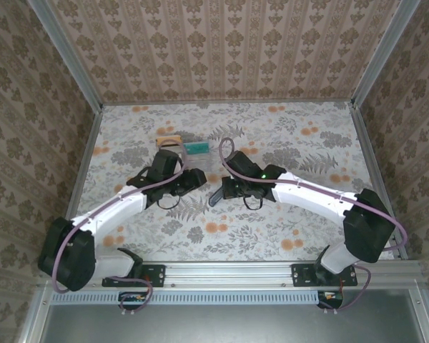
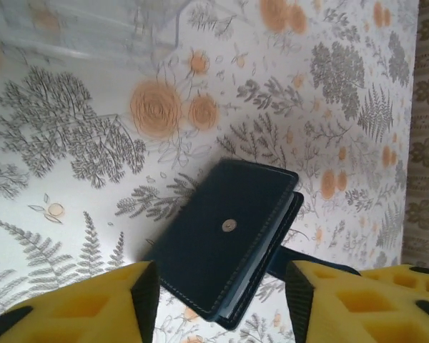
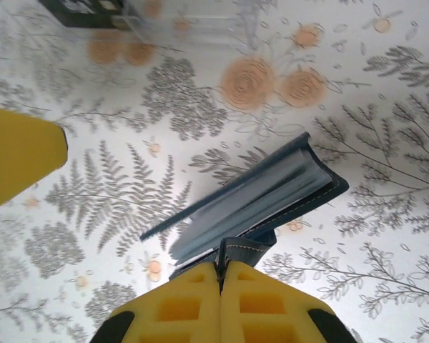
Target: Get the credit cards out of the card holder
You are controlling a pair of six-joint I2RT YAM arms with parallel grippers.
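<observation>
The right tool (image 3: 220, 282), jaws together, pinches the flap of the card holder (image 3: 261, 189), which hangs half open above the desk (image 1: 322, 143). The left tool (image 2: 220, 289), jaws apart, faces its cover just ahead, long axis slanting away.

Card holder (image 2: 222, 261): navy, leather-like, matt, stitched edge; small shiny metal stud (image 2: 229, 225). Inner pockets (image 3: 243, 204): greyish see-through plastic, slight sheen. Finger pads (image 2: 86, 311), 7 o'clock: yellow, foam-like, matt. Tabletop (image 2: 64, 136): floral print, smooth.
</observation>
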